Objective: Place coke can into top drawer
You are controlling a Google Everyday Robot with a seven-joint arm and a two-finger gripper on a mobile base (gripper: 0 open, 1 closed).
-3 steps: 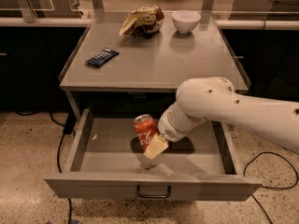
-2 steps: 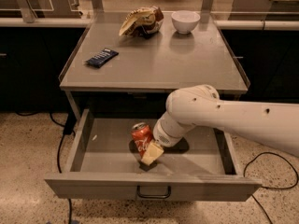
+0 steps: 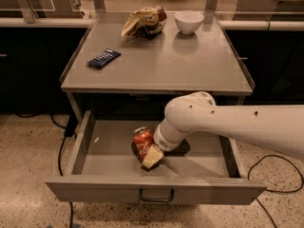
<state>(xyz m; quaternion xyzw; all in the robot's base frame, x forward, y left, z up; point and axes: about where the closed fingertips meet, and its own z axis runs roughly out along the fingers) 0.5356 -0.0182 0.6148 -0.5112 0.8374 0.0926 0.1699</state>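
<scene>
Clasping coke can [image 3: 142, 143], gripper [image 3: 149, 154] inside drawer [image 3: 156, 190]

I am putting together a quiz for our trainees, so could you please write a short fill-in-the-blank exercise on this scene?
The gripper is down inside the drawer, which is ____, not shut. Its fingers grip the coke can, which is ____ rather than upright. On the table, the bowl is coloured ____.
Missing words: open; tilted; white.
</scene>
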